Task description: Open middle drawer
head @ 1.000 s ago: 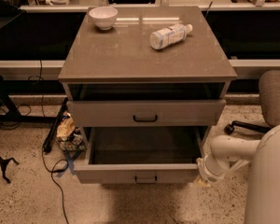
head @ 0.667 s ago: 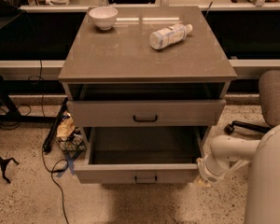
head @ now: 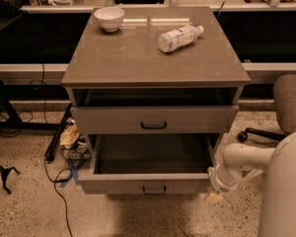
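Since the middle drawer (head: 113,183) stands pulled well out beneath the upper drawer (head: 108,120), I judge the opening done. My claw (head: 214,196) hangs low beside its right front corner, clear of the dark handle (head: 154,189), likely because the pull is finished. I cannot tell if it is open or closed.

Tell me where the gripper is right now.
The gripper is low on the right of the camera view, just off the right front corner of the pulled-out middle drawer.
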{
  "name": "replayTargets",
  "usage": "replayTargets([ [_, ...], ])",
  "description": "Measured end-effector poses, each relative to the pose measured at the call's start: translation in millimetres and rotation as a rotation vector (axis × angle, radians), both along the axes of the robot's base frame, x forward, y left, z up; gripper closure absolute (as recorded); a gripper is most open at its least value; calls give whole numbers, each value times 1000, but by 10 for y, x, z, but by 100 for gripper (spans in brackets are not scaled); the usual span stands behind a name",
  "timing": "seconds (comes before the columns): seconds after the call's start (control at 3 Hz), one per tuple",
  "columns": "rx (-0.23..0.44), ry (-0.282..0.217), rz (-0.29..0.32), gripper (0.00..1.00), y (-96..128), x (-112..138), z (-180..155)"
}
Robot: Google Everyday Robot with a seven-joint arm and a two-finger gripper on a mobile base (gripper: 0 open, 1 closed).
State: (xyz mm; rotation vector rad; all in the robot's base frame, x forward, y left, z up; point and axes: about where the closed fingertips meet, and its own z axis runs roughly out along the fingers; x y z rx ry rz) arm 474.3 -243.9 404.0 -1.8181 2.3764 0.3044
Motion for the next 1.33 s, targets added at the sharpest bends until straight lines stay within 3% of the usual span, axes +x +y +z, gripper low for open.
replayTargets([
  [0.33, 0, 0, 0, 1, 0, 0, 1],
  [0.67, -1, -6, 10, 0, 14, -17, 20],
  [1.33, -27, -128, 226, 0, 375, -330, 420],
])
